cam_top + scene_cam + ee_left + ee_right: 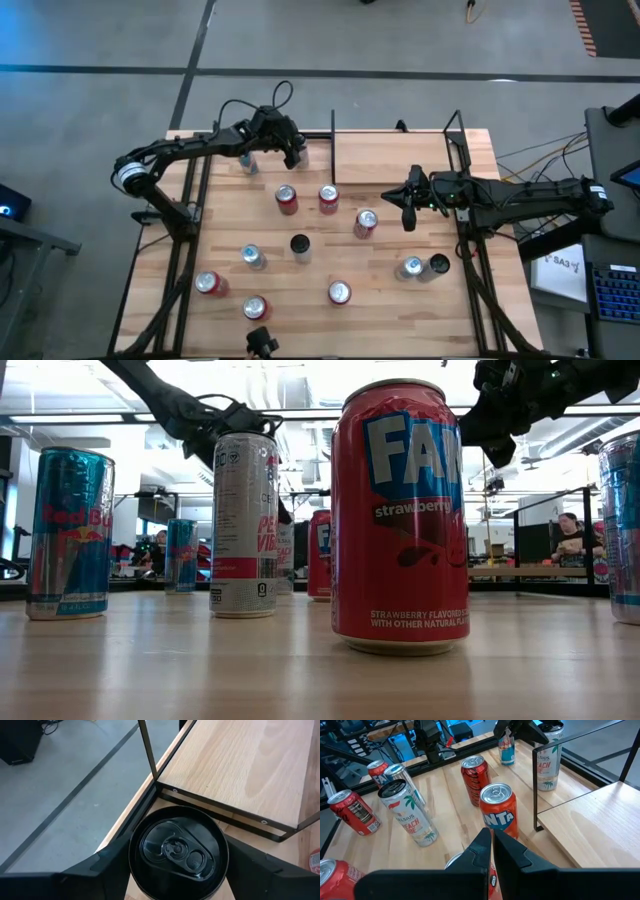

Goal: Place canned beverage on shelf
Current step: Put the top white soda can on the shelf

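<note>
- High view: left hand (pixel 292 152) at the table's (pixel 300 300) far edge, just beside the shelf (pixel 395 158); the can under it is partly hidden. Right hand (pixel 408 200) hangs near the shelf's near edge. Eleven cans visible elsewhere.
- Low view: both arms cut off at top; five cans clear, Fanta strawberry can (pixel 401 518) closest.
- Left wrist view: fingers (pixel 100 865) flank a black-topped can (pixel 177 851), contact unclear.
- Right wrist view: right hand clenched, empty.

Bright, even indoor light falls from ceiling strip lights (pixel 300 412), which glare white in the low view. Shadows on the wooden tabletop (pixel 330 265) are soft and short. The near red can (pixel 400 515) is sharp; the room behind it is blurred. Wrist views bend straight lines near their edges.
</note>
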Robot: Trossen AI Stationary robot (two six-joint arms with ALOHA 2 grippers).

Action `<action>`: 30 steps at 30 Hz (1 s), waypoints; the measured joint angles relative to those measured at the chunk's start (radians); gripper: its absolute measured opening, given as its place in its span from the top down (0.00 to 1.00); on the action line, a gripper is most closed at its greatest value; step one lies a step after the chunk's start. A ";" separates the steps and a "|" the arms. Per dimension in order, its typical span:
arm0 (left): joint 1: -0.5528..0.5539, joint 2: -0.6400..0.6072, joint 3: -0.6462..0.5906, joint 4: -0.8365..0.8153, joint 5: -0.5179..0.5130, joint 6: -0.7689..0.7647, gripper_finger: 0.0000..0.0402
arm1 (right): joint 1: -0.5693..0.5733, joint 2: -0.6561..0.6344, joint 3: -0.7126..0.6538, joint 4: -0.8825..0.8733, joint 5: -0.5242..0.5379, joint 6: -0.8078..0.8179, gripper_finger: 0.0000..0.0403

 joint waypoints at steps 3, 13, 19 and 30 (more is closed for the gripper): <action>0.000 -0.009 -0.001 -0.004 -0.008 -0.002 0.39 | 0.000 0.000 0.000 0.000 0.000 0.000 0.98; 0.000 -0.102 0.092 -0.098 -0.009 0.001 0.39 | 0.000 0.000 0.000 0.000 0.000 0.000 0.98; -0.009 -0.161 0.193 -0.189 -0.007 0.030 0.39 | 0.000 -0.003 0.000 0.002 -0.001 0.014 0.98; -0.113 -0.190 0.340 -0.209 0.037 0.035 0.39 | 0.000 -0.003 -0.001 0.089 -0.081 0.029 0.98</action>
